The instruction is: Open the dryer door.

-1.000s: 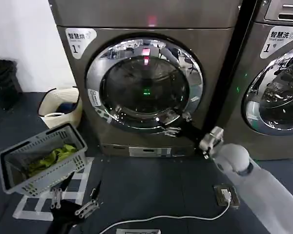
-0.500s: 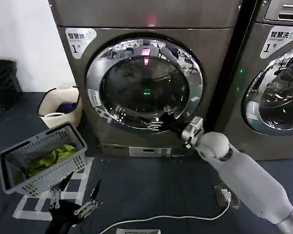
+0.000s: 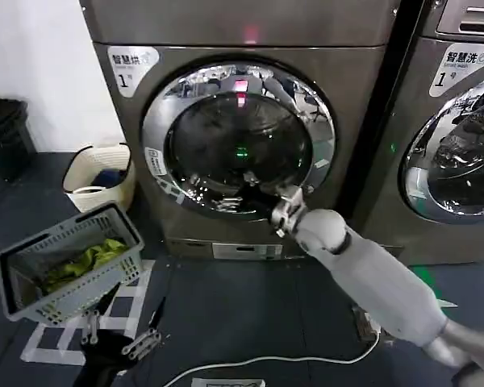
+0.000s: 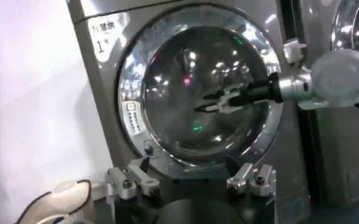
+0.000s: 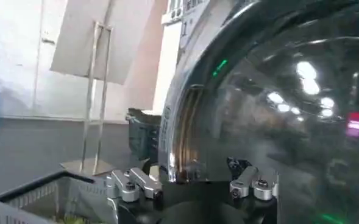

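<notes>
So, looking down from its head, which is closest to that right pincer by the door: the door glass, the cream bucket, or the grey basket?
From the right pincer:
1. Door glass, right at it.
2. Cream bucket, left, beside the dryer.
3. Grey basket, lower left.

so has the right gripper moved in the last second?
Yes. The right gripper has swept toward the robot's left across the dryer door, from its lower right rim to in front of the lower glass.

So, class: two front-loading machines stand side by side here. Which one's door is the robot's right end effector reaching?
The left machine, the one beside the cream basket; the right end effector is at its round glass door. The other machine stands untouched.
</notes>
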